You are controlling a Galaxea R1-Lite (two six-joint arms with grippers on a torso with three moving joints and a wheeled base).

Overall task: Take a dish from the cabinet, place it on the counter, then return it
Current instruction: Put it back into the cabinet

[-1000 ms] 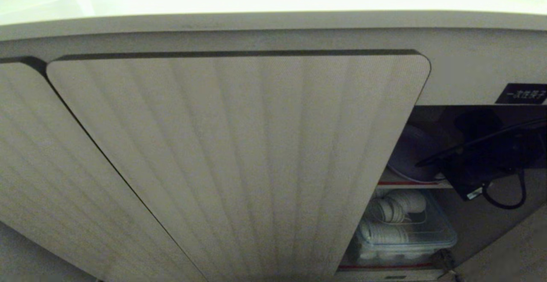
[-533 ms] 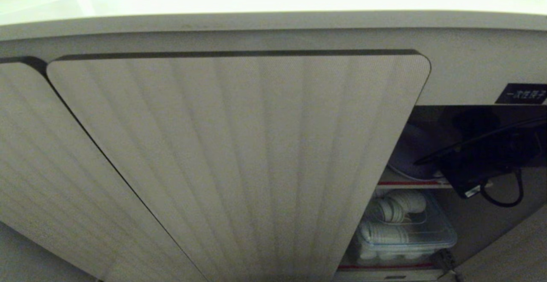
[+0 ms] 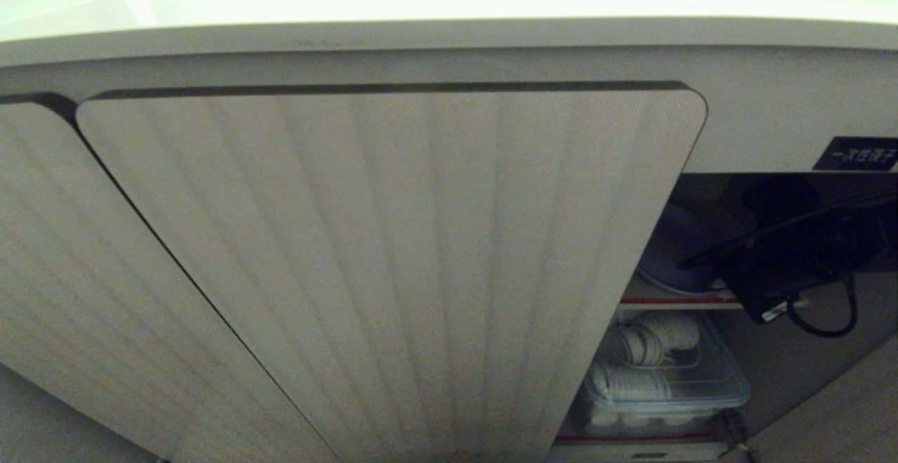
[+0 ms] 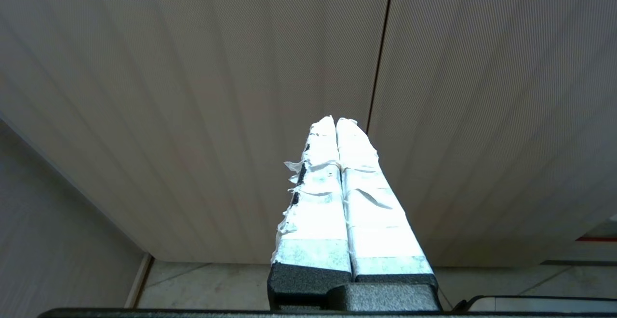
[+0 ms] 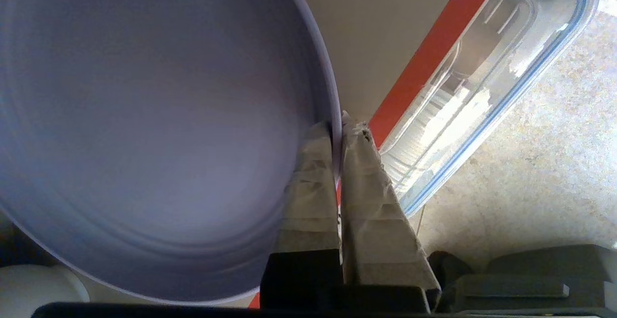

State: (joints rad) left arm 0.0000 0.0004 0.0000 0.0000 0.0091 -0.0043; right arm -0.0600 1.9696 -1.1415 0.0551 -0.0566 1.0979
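Pinching the rim of the dish (image 5: 144,130), the right gripper (image 5: 337,127) had its taped fingers (image 5: 313,183) closed on the plate's edge, one finger on each face. The pale lavender plate lay about flat, its concave face with faint rings turned toward the wrist camera. Being round, it had no long axis to speak of. Just beyond the dish ran the red edge of the shelf (image 5: 424,62), and past that lay a clear lidded container (image 5: 511,67) on the level below.

In the head view the dish (image 3: 677,252) sat inside the open right side of the cabinet (image 3: 393,259), above the red-edged shelf, with the dark right arm (image 3: 793,266) reaching in beside it. A small black label (image 3: 857,154) was fixed above the opening, and the counter (image 3: 421,7) ran across the top, farthest away.

The left gripper (image 4: 336,121) hung with its fingers pressed together, empty, before the closed ribbed doors.
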